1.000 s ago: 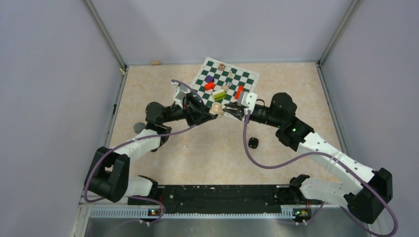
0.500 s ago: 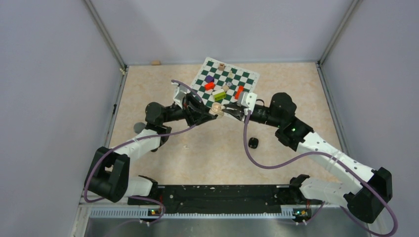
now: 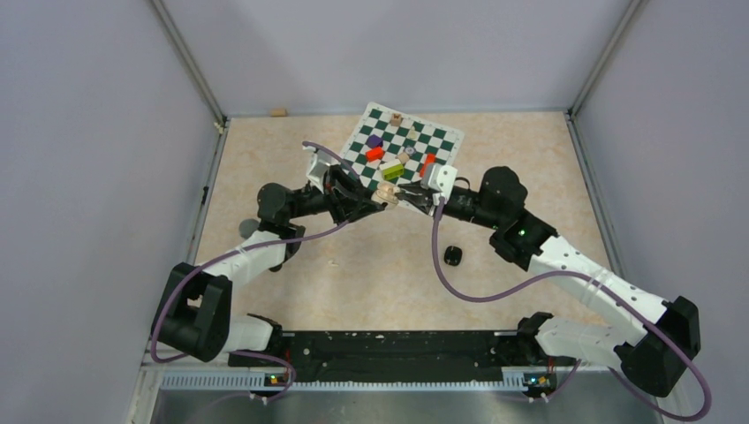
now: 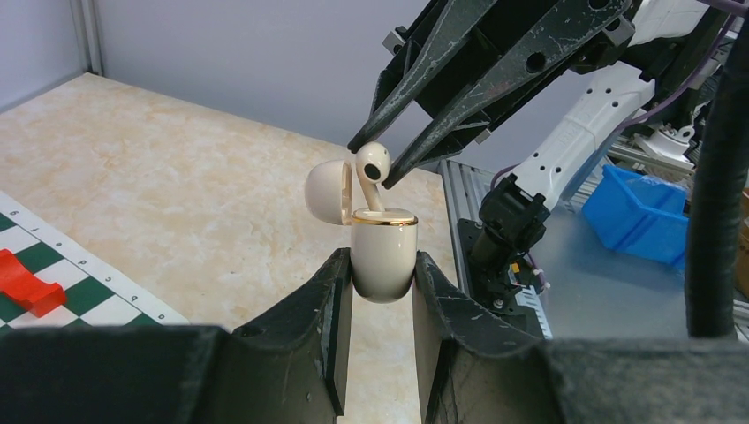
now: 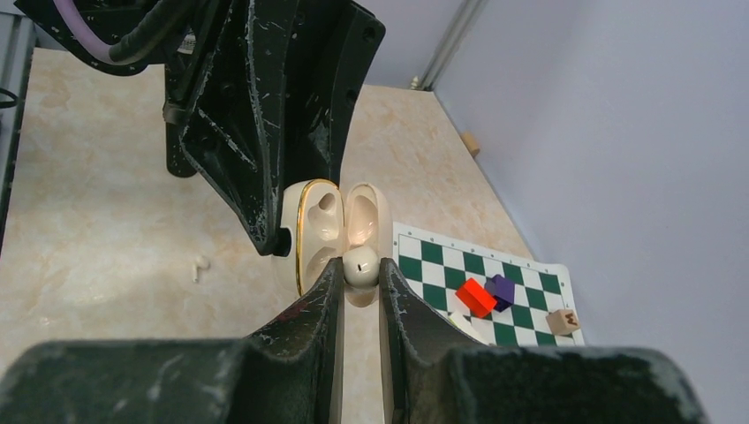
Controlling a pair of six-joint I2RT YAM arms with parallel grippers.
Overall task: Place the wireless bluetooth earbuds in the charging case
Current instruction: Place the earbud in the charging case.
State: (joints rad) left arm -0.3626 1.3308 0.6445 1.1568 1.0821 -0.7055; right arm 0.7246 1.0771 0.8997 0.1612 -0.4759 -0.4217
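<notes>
The charging case (image 4: 383,252) is cream-white with a gold rim, not black. Its lid is open and it stands upright between my left gripper's (image 4: 382,265) fingers, held above the table. My right gripper (image 5: 360,269) is shut on a white earbud (image 5: 360,263). The earbud's stem points down into the case's open top, as the left wrist view (image 4: 374,163) shows. In the top view the two grippers meet tip to tip at the case (image 3: 387,192), by the chessboard's near edge. A second small white earbud (image 5: 200,265) lies on the table.
The chessboard mat (image 3: 436,151) behind the grippers carries red, purple, green and wooden blocks. A black oval object (image 3: 453,255) lies on the table below the right arm. A small wooden piece (image 3: 279,112) sits at the back wall. A blue bin (image 4: 649,208) stands beyond the table's near edge.
Both grippers have barely moved, with the case and earbud still held. The earbud has stayed at the case's opening.
</notes>
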